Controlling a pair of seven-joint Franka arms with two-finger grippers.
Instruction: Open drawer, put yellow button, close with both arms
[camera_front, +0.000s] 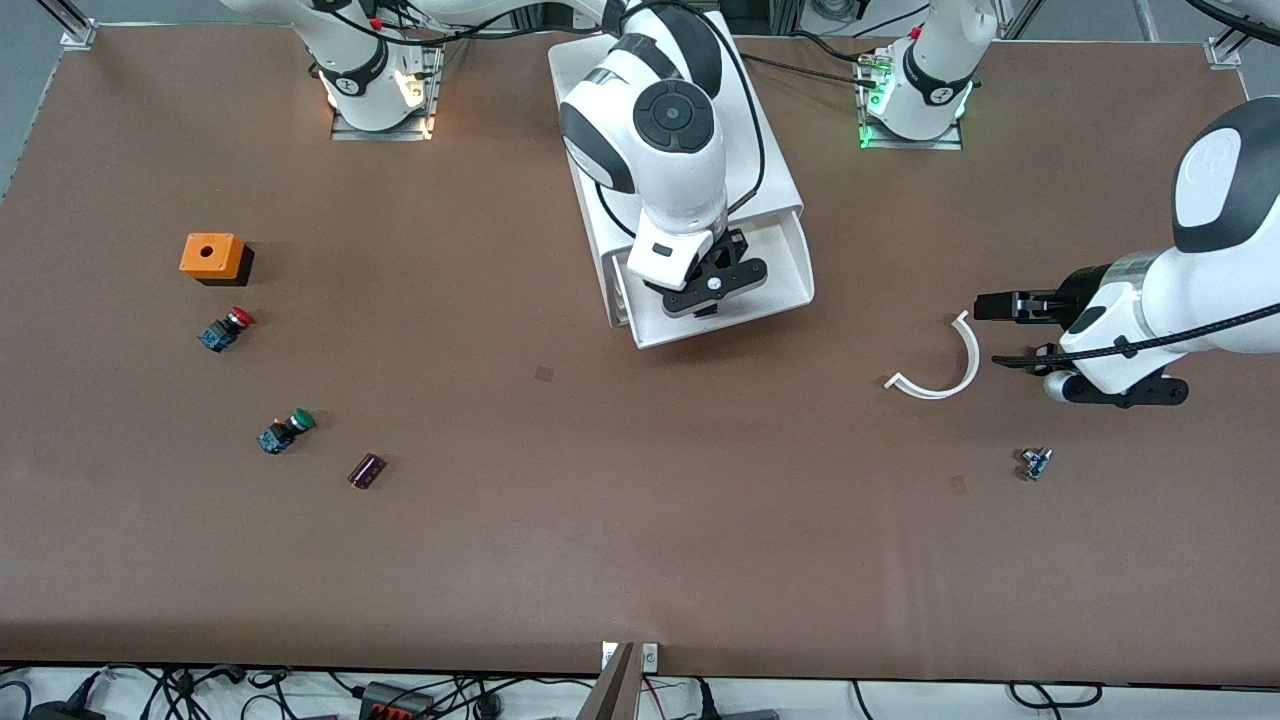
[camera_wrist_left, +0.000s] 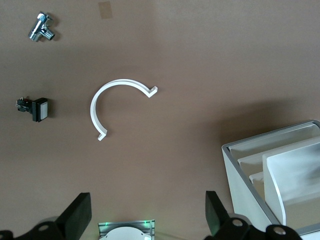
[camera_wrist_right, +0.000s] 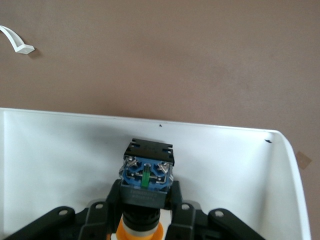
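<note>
Big white cabinet (camera_front: 680, 150) mid-table, top drawer (camera_front: 790, 262) pulled out toward the front camera. Toward the right arm's end: orange box (camera_front: 212, 256), red button (camera_front: 226, 329), green button (camera_front: 286, 431), dark cylinder (camera_front: 366, 470). Toward the left arm's end: white curved strip (camera_front: 945, 362), small metal fitting (camera_front: 1035, 463). Right gripper (camera_wrist_right: 142, 210) over the open drawer, clamped on the yellow button (camera_wrist_right: 146, 177), cap toward the wrist. Left gripper (camera_wrist_left: 145, 212) waiting beside the strip, spread wide, holding nothing.
</note>
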